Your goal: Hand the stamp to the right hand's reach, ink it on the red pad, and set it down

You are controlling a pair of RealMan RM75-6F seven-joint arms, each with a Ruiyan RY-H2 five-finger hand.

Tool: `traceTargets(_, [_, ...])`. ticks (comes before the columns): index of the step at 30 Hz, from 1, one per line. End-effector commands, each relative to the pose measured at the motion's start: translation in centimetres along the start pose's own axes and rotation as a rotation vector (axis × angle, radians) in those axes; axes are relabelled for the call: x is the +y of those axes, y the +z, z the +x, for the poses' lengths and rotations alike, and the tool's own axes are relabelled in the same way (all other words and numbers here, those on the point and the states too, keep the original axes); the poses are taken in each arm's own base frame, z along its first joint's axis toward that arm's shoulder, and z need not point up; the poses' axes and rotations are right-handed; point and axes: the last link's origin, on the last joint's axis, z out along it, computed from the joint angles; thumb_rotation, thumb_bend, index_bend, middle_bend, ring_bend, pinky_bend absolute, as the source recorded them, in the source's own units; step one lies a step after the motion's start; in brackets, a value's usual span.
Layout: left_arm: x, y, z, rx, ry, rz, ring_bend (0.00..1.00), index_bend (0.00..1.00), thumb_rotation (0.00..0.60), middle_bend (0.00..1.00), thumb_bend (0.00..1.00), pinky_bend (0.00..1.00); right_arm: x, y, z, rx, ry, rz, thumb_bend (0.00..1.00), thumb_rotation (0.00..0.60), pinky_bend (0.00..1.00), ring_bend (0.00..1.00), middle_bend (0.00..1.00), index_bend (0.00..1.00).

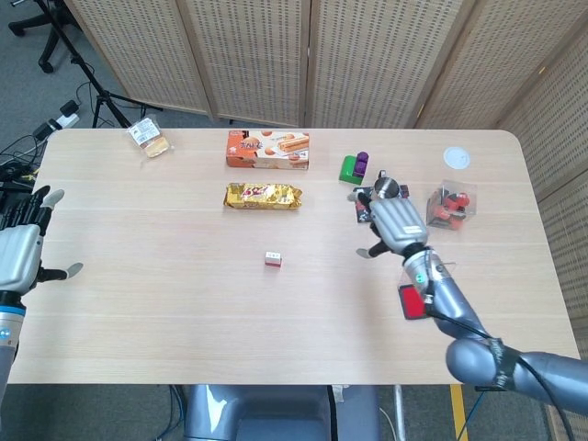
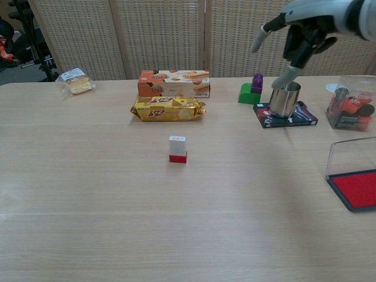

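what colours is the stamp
White on top, red at the base; the stamp shows best in the chest view.

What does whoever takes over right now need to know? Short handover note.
Left robot hand: open, empty, at the table's left edge.
Right robot hand: open, empty, raised above the table near the steel cup.
Stamp: upright mid-table, untouched.
Red pad: lid open, near the right edge.
Done: nothing.
Left: pass the stamp rightward, ink it, set it down.
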Motion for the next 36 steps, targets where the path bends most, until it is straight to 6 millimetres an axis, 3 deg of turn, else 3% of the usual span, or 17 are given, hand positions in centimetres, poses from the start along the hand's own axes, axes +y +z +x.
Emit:
traceTargets(1, [-0.3, 0.1, 0.2, -0.002, -0.008, 0.010, 0.00, 0.00, 0.600, 0.00, 0.06, 0.00, -5.7, 2.2, -3.2, -0.047, -0.038, -0.024, 0.01, 0.600, 1.00, 1.00, 1.00, 0.29])
traceTargets(8, [-0.6, 0.5, 0.5, -0.009, -0.028, 0.025, 0.00, 0.00, 0.600, 0.00, 0.07, 0.00, -8.3, 3.4, -6.3, -0.027, -0.029, -0.088, 0.17, 0.600, 1.00, 1.00, 1.00, 0.36])
traceTargets(14, [-0.7, 0.7, 0.6, -0.021, -0.035, 0.026, 0.00, 0.00, 0.600, 0.00, 0.07, 0.00, -9.8, 4.3, -8.3, -0.014, -0.033, -0.134, 0.26, 0.600, 1.00, 1.00, 1.00, 0.36])
traceTargets(36, [-1.1, 0.9, 0.9, -0.039, -0.055, 0.041, 0.00, 0.00, 0.600, 0.00, 0.08, 0.00, -13.0, 6.1, -14.1, -0.036, -0.111, -0.145, 0.26, 0.600, 1.00, 1.00, 1.00, 0.36])
